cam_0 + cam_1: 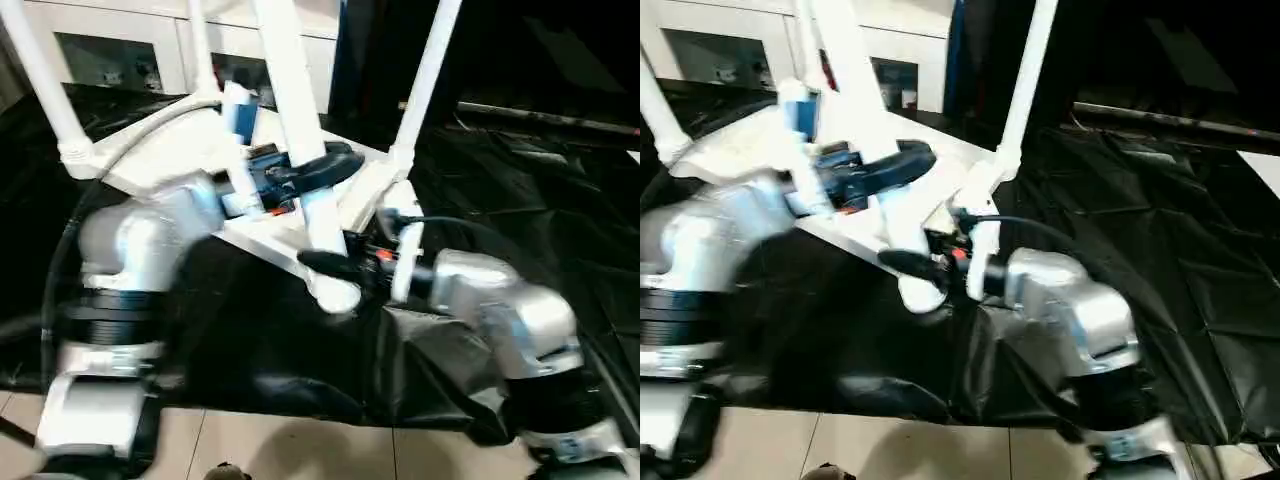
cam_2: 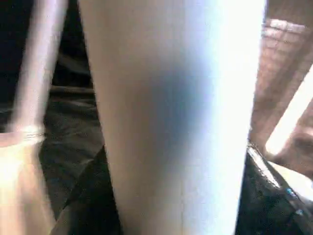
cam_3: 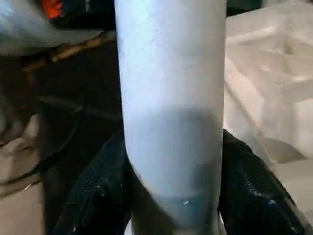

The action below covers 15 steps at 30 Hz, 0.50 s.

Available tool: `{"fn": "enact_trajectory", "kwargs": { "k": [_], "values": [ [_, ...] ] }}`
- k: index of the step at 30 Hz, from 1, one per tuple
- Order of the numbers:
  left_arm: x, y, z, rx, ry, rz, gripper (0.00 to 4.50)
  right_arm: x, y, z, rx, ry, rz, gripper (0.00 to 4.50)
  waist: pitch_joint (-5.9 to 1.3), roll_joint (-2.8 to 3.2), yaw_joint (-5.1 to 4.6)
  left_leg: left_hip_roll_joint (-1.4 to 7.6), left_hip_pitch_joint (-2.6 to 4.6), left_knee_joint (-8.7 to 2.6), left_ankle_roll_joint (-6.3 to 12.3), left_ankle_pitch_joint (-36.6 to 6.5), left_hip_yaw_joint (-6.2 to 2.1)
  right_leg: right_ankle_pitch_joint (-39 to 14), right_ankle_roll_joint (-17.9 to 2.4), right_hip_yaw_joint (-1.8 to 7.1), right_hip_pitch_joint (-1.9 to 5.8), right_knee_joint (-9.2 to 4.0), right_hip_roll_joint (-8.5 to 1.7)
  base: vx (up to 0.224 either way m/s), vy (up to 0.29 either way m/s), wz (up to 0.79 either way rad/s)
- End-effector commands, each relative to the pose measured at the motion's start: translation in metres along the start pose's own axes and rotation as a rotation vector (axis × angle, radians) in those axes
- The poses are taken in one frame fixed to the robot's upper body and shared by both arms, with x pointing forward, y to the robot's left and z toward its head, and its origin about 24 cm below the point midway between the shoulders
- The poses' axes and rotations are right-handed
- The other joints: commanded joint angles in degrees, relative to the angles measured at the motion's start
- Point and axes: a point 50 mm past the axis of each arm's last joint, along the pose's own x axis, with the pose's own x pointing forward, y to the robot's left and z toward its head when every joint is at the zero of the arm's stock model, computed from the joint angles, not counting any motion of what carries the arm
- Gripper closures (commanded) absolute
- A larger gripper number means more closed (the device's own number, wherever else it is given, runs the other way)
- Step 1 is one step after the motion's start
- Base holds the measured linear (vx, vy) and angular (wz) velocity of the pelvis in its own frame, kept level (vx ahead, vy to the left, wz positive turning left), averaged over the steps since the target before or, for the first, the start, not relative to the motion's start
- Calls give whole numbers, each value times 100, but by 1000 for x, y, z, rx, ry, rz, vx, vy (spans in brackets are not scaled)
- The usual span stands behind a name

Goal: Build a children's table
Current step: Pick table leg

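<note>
Both silver forearms reach to one white tubular leg (image 1: pixel 300 130) of my upturned white plastic table top (image 1: pixel 270 235) on black cloth (image 1: pixel 520 200). Only the right gripper (image 1: pixel 335 265) seemingly clasps it, steadying it in its socket.

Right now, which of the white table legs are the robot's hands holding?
The near leg, the one at the table's front corner. Only the right hand wraps round it; the left is opening. The far-left leg and far-right leg stand untouched.
</note>
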Motion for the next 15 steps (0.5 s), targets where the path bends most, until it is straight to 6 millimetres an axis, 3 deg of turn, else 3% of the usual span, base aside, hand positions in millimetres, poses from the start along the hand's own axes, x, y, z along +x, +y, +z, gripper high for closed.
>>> {"fn": "enact_trajectory", "kwargs": {
  "k": [1, 8, 14, 15],
  "values": [
    [4, 0, -2, 6, -5, 77, 153, -5, -11, 3, -12, -32, -107, 256, -413, 59, 8, 60, 126, -379, -348, -971, 23, -407, -956, 182, 279, -415, -263, 0, 0, 0],
    [8, 4, -13, -74, -44, 209, 151, 2, -14, 6, -18, -60, -198, 257, -406, 42, -16, 42, 112, -376, -302, -967, 25, -395, -898, 180, 292, -433, -242, 0, 0, 0],
    [7, 5, -11, -95, -66, 215, 200, 6, -12, 7, -32, -60, -198, 257, -407, 31, -25, 39, 109, -373, -254, -930, 22, -395, -813, 182, 287, -435, -233, 0, 0, 0],
    [8, 4, -10, -101, -68, 210, 225, 6, -12, 7, -33, -61, -198, 257, -405, 16, -27, 41, 110, -373, -251, -925, 25, -372, -820, 181, 284, -435, -233, 0, 0, 0]
  ]
}}
